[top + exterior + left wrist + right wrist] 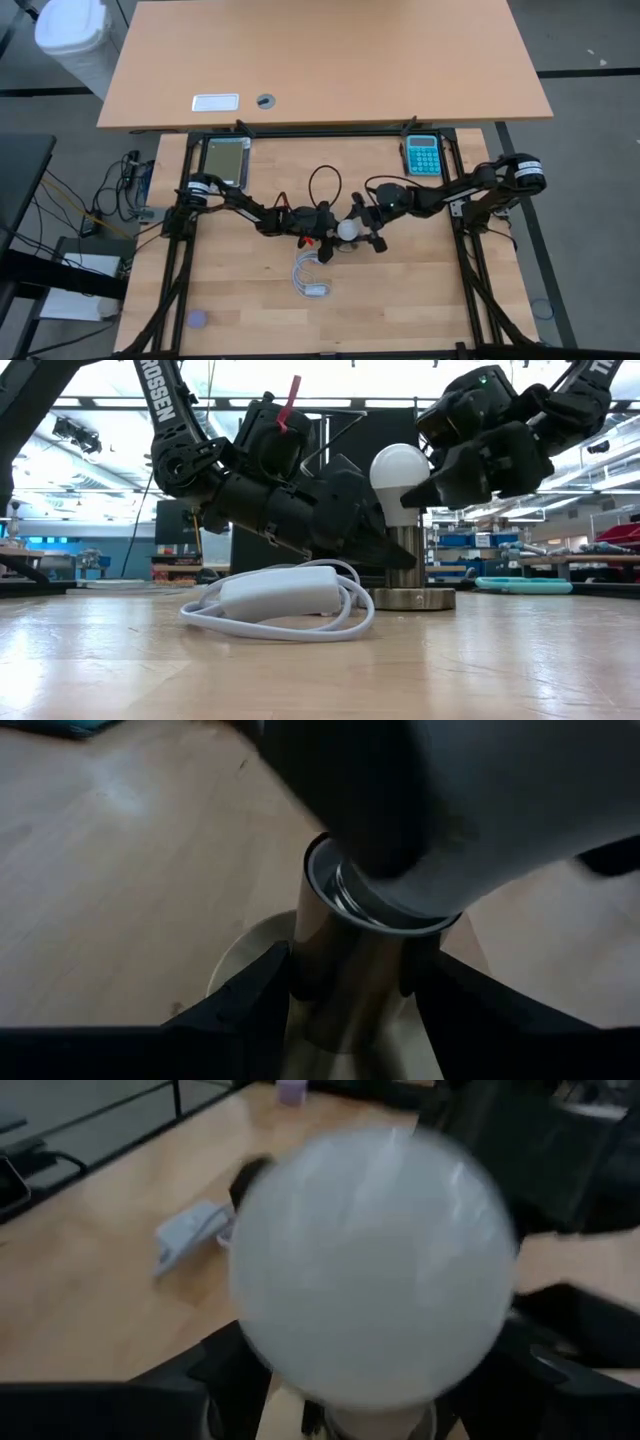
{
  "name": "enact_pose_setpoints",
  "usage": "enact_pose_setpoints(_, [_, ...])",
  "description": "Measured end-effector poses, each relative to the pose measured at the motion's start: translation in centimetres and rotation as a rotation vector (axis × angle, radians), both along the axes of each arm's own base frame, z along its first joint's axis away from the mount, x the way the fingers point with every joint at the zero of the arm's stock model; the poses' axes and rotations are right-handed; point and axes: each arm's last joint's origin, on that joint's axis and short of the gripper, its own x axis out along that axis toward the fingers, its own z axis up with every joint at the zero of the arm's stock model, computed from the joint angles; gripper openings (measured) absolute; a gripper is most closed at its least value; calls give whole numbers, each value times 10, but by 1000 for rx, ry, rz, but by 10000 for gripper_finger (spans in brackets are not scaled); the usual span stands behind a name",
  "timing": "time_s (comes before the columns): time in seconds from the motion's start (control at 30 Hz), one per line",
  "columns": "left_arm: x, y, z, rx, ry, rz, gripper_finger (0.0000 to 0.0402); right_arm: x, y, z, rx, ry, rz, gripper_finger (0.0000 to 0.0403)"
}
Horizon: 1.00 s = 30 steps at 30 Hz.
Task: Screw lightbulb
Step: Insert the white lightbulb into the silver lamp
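Wooden table (420, 290): socket (350, 980) holds lightbulb (398, 478), left end effector gripping, right one closing.

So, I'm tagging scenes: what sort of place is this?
Probably a robotics lab or workshop: a wooden bench in a metal frame, storage shelves with bins behind, and a second desk alongside.

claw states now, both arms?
Left claw: shut on the socket.
Right claw: open around the bulb, closing.
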Motion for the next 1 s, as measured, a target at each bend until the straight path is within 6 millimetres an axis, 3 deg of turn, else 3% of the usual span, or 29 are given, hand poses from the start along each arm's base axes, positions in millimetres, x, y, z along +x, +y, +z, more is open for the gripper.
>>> enact_pose_setpoints(0.17, [0,0,0,-2,1,1,203,6,1,-13,22,9,-5,247])
enact_pose_setpoints(0.6, [0,0,0,-3,5,1,203,8,2,-14,60,7,-33,169])
enact_pose_setpoints(1.0, [-1,1,-1,-5,12,71,203,8,15,-15,21,32,-180,164])
